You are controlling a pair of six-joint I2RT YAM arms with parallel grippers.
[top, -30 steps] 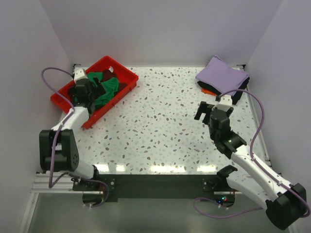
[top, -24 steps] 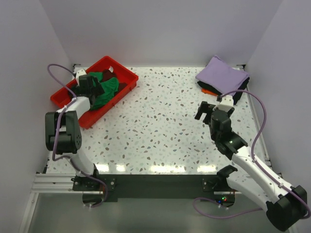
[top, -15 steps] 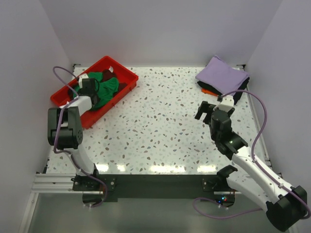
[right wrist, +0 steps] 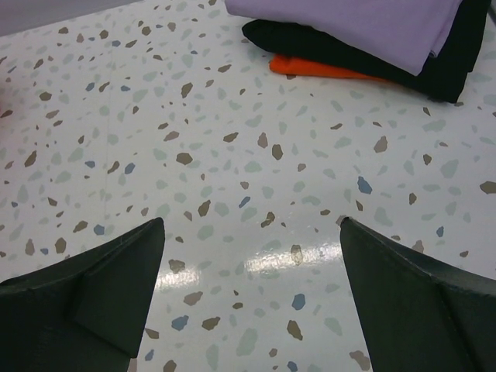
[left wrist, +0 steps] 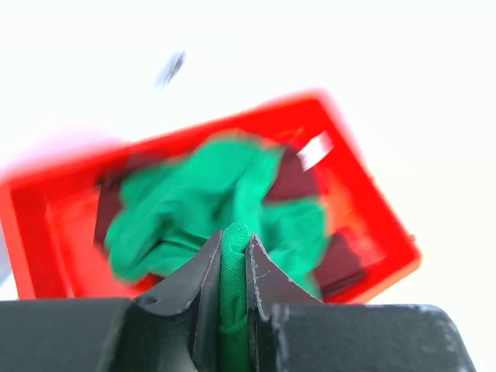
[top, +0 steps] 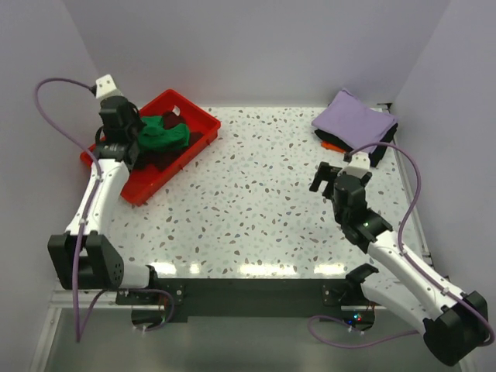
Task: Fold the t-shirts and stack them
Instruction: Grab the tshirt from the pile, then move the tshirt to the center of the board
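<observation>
Overhead and wrist views of a two-arm bench with a white speckled terrazzo-pattern table. At far left, a shallow rectangular red plastic tray sits askew near the back corner. It contains the bright green cloth t-shirt, crumpled in a heap, and the dark maroon cloth t-shirt, which lies partly under the green one and shows at its edges.

The left gripper hangs over the near-left part of the tray, its arm reaching forward along the left wall. Its jaws stand narrow, pinching a raised fold of the bright green cloth t-shirt between the two dark fingers. A taut ridge of cloth runs from the pinch down to the heap, and the bulk of the shirt is inside the tray. The left wrist view is blurred, so finer creases cannot be read.

At the far right corner lies a stack of folded shirts. The lavender folded t-shirt is on top, the black folded t-shirt is beneath it, and the orange folded t-shirt shows as a thin strip at the bottom edge.

The right gripper is held above bare table, near the stack but apart from it. Its jaws are spread wide with nothing between them
</observation>
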